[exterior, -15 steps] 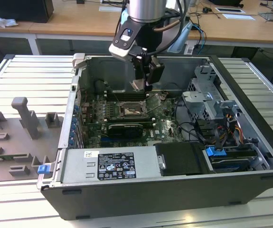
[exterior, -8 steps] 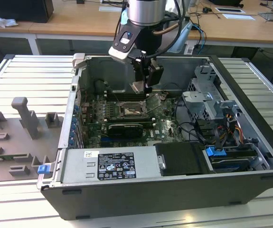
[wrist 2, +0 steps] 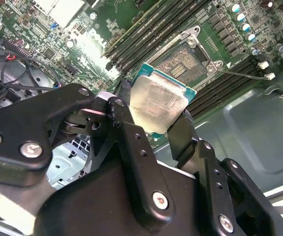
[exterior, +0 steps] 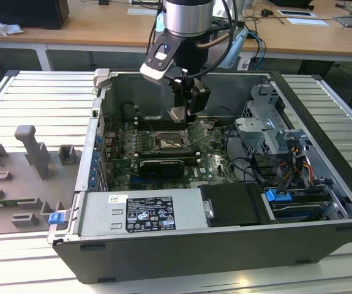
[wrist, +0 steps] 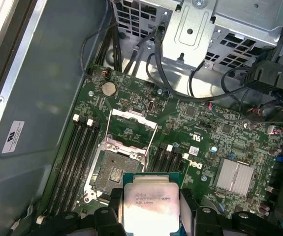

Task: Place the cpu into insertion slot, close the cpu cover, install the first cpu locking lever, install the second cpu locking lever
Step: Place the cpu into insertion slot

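My gripper hangs inside the open computer case, shut on the cpu, a flat square chip with a pale silver face. In both wrist views the cpu sits clamped between the two black fingers. It is held above the board and apart from the insertion slot, which lies bare with its dark centre showing. The cpu cover, a thin silver frame, stands swung open beside the slot.
Long black memory slots flank the socket. A drive cage with cables fills the exterior view's right of the case, and the power supply lies at its front. A grey fixture stands outside on the exterior view's left.
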Tool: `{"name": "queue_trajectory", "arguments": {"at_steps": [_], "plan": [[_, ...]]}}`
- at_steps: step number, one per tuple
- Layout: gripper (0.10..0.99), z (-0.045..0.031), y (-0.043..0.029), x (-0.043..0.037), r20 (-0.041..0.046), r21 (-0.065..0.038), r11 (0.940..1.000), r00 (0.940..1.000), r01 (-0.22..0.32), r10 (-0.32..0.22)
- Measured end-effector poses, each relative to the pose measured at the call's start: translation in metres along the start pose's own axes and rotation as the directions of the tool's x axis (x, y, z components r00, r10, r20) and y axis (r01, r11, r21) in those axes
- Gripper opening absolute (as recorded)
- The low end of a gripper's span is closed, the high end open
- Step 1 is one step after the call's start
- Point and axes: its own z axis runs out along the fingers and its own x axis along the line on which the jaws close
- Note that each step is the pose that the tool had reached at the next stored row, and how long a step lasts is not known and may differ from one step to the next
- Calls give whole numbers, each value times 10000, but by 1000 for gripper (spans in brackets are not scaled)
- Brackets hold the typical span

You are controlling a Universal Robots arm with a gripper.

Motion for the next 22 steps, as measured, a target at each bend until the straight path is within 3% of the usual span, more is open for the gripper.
{"name": "queue_trajectory", "arguments": {"at_steps": [22], "plan": [[545, 128, -10, 0, 6, 1, 10000, 10000, -60, 60]]}}
